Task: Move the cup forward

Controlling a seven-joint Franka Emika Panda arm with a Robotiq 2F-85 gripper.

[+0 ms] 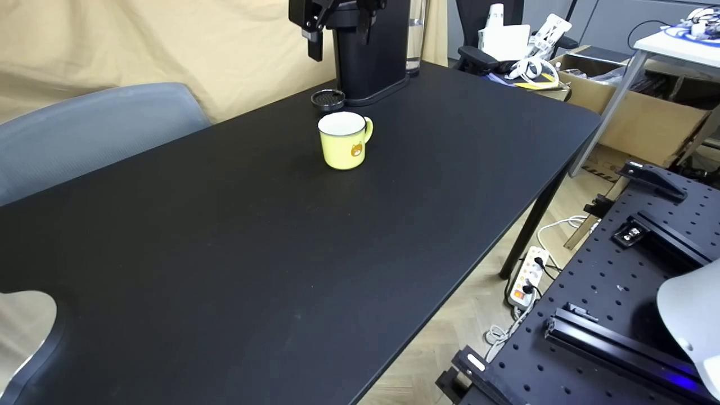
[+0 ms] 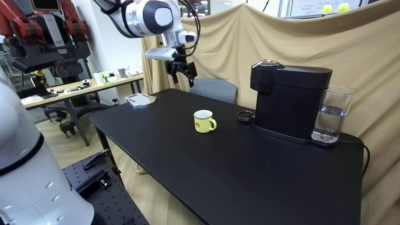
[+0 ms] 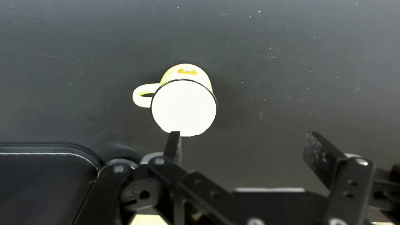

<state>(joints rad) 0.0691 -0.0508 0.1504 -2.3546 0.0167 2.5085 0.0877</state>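
Note:
The cup is a small pale-yellow mug with a white inside and a handle. It stands upright on the black table in both exterior views (image 1: 343,147) (image 2: 203,124). In the wrist view the cup (image 3: 184,106) is left of the middle, with its handle pointing left. My gripper (image 3: 243,136) is open, with nothing between its fingers. The left fingertip overlaps the cup's near rim in that picture. In an exterior view the gripper (image 2: 183,82) hangs well above the table, apart from the cup. In an exterior view the gripper (image 1: 340,45) shows at the top, in front of the coffee machine.
A black coffee machine (image 2: 287,103) with a round drip tray (image 2: 245,115) stands near the cup. A clear water tank (image 2: 331,120) is at its back. A shiny metal plate (image 2: 140,99) lies at the table's (image 2: 265,175) far end. A grey chair (image 1: 107,135) stands behind the table.

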